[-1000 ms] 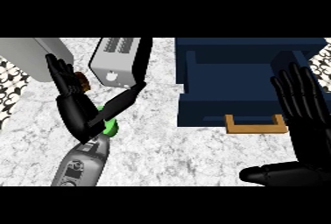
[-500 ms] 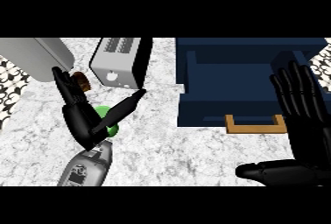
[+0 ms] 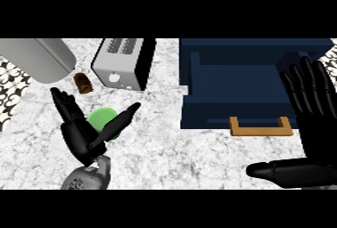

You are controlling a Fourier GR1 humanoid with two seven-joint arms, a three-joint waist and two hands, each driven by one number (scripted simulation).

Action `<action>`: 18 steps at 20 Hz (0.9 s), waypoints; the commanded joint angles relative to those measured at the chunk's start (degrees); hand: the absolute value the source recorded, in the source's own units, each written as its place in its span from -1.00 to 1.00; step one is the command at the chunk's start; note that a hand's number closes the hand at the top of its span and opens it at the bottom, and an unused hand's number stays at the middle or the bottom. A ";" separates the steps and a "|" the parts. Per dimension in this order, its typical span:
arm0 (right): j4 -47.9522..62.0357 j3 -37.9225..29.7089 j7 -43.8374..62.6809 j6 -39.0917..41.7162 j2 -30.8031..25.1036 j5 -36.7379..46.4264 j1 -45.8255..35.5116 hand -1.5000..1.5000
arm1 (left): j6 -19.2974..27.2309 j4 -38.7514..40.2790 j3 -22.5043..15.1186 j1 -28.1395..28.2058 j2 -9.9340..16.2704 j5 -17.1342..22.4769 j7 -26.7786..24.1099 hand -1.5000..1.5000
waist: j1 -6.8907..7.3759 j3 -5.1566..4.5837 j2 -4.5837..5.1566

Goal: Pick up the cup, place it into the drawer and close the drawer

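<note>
A green cup [image 3: 100, 119] stands on the marble counter at the left, partly hidden by my left hand [image 3: 82, 136]. That hand is open, its fingers spread upright on the cup's left and its thumb stretched across the cup's right side. The dark blue drawer [image 3: 197, 80] stands open at the upper right, its wooden handle [image 3: 260, 132] facing me. My right hand [image 3: 313, 116] rests open at the right edge, fingers up, beside the drawer's front.
A silver toaster [image 3: 121, 63] stands behind the cup. A small brown object [image 3: 83, 83] lies left of the toaster. A grey rounded appliance [image 3: 36, 58] fills the upper left corner. A patterned tile strip [image 3: 10, 95] runs along the left edge.
My left hand has drawn back toward me and a little left, so more of the green cup shows between fingers and thumb. The right hand has shifted a little right and forward.
</note>
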 commanded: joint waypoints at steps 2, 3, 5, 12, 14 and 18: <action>-0.79 0.68 0.08 -0.53 0.84 0.61 1.16 -1.00 | -1.63 4.21 5.12 0.85 -0.20 7.86 -7.00 -1.00 | -0.08 -0.02 0.03; -2.28 2.11 0.76 -0.95 1.35 1.75 1.91 -1.00 | -0.39 3.41 3.66 2.61 -0.20 9.17 -9.70 -1.00 | -0.06 -0.02 0.00; 1.32 3.36 0.11 -2.00 2.03 4.13 -0.78 -1.00 | 0.89 4.00 2.87 3.08 -0.20 8.64 -9.30 -1.00 | 0.07 0.00 0.01; -2.43 3.38 0.49 -0.07 1.48 2.49 1.89 -1.00 | -3.95 9.42 2.75 8.79 -0.20 23.51 -25.53 -1.00 | 0.04 -0.02 -0.02; -0.53 -1.65 2.58 0.92 -1.04 -2.05 -2.11 -1.00 | -9.20 16.62 6.71 7.66 -0.20 30.04 -33.40 -1.00 | -0.02 -0.06 0.07; -5.14 3.09 3.02 -0.61 1.65 1.23 1.52 -1.00 | -9.12 17.70 5.65 6.64 -0.19 29.72 -32.64 -1.00 | -0.03 -0.01 -0.01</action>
